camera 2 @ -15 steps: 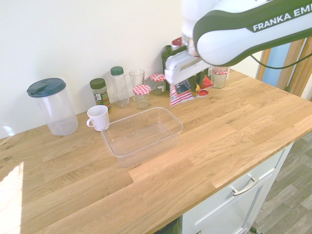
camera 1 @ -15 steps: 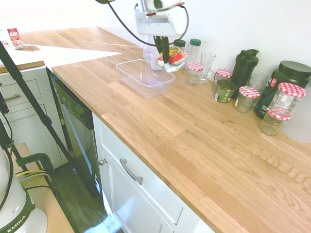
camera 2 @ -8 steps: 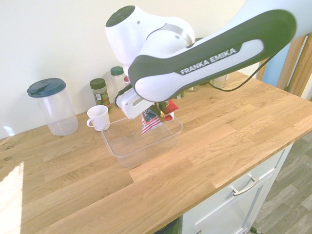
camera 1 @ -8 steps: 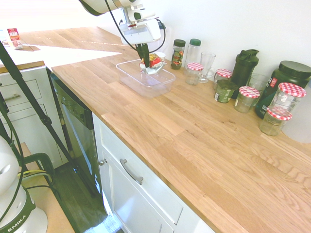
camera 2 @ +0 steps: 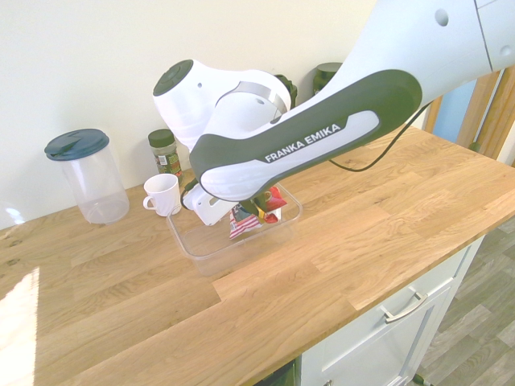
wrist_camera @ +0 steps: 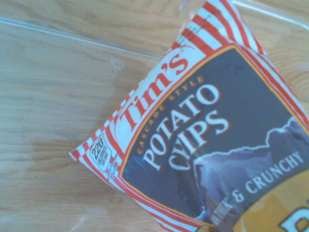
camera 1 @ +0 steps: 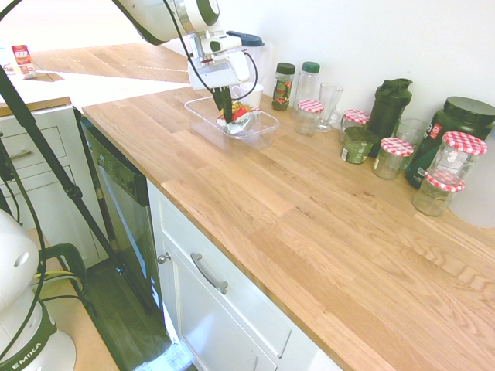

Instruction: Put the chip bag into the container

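While the white arm reached down over the far left part of the wooden table, its claw was closed on the chip bag, pinching it by the middle so that the rest spread out to both sides. The bag sat low inside the clear container, within its walls, though whether it touched the floor of the tub could not be told. In the wrist view the bag filled much of the picture: red-and-white striped edge, dark label band, white lettering, with the tub's clear base beneath. It looked light, puffy and crinkled, with slick foil skin, so a firm squeeze on the body would likely crush the chips. The flat sealed edge seemed the safest place to hold. A white mug stood just beside the container.
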{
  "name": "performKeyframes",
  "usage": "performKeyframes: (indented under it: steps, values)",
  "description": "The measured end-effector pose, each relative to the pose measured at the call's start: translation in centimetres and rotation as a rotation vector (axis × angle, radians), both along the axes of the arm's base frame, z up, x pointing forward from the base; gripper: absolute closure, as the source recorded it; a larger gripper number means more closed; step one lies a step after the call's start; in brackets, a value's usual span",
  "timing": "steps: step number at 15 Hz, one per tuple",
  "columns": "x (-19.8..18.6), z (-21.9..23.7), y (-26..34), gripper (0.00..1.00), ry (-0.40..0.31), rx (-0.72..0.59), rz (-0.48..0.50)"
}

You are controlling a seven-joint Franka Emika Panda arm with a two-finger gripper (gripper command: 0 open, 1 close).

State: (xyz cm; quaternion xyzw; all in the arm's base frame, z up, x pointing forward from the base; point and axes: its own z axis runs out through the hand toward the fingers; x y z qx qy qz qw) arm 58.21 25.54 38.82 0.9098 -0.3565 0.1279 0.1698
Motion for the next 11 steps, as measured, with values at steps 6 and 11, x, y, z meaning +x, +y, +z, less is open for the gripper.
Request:
performKeyframes:
  steps: [6, 11]
  values:
    - [-0.3, -0.2, 0.5, 0.00, -0.004, -0.003, -0.004]
    - [-1.5, 2.5, 2.2, 0.00, -0.066, 0.015, -0.016]
